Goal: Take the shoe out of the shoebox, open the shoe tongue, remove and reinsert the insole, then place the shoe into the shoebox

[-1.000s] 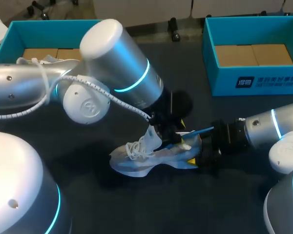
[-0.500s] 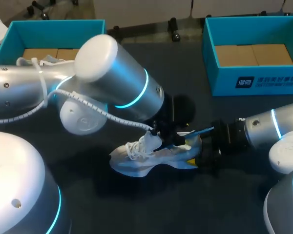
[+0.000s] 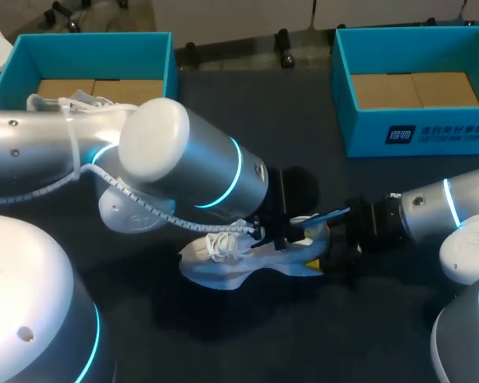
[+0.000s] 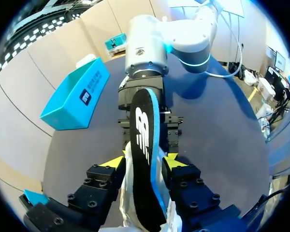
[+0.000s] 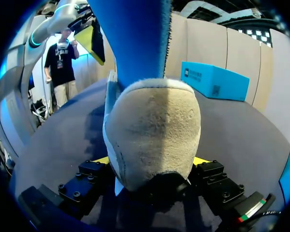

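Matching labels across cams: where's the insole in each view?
Head view: insole is the blue strip sticking out of the shoe, mid-table.
Left wrist view: insole, black-topped, sits inside the left gripper.
Right wrist view: insole rises blue above the shoe's heel.
Shared landmark: printed teal shoebox.

Dark table (image 3: 247, 104) with white shoe (image 3: 223, 267), left teal shoebox (image 3: 88, 49) and right teal shoebox (image 3: 415, 132).

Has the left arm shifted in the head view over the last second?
Yes. The left arm has sunk toward the shoe, clearing the corner of the left shoebox that it overlapped.
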`<state>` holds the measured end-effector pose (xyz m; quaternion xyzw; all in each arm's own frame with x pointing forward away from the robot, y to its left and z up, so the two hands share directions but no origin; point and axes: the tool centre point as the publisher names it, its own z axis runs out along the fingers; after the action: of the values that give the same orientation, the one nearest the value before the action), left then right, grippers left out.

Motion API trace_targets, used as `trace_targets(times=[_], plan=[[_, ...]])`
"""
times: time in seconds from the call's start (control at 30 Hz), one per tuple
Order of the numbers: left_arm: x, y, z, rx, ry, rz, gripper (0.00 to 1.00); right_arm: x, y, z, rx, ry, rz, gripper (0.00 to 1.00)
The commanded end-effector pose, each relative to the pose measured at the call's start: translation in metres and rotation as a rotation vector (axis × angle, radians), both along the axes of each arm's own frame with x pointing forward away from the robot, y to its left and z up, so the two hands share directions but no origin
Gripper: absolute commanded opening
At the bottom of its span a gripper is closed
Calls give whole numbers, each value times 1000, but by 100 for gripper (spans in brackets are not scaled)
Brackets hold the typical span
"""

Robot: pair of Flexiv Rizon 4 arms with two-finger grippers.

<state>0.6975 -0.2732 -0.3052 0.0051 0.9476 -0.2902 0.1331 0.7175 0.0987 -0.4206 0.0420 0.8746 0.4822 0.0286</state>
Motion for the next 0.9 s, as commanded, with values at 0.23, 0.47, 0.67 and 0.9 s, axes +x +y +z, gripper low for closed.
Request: trace_targets(times=[0.23,0.47,0.67,0.9], plan=[[6,-6,-11,-18,8,1,42,0,4,-4,-6,1,-1,0],[8,-6,-11,-35,27,-7,0,0,4,-4,-6,1,-1,0],[8,-3,0,-76,66,-30,0,0,4,-4,-6,1,-1,0],[10,0,28,-157,92,-36,0,0,4,-4,-6,1,-1,0]])
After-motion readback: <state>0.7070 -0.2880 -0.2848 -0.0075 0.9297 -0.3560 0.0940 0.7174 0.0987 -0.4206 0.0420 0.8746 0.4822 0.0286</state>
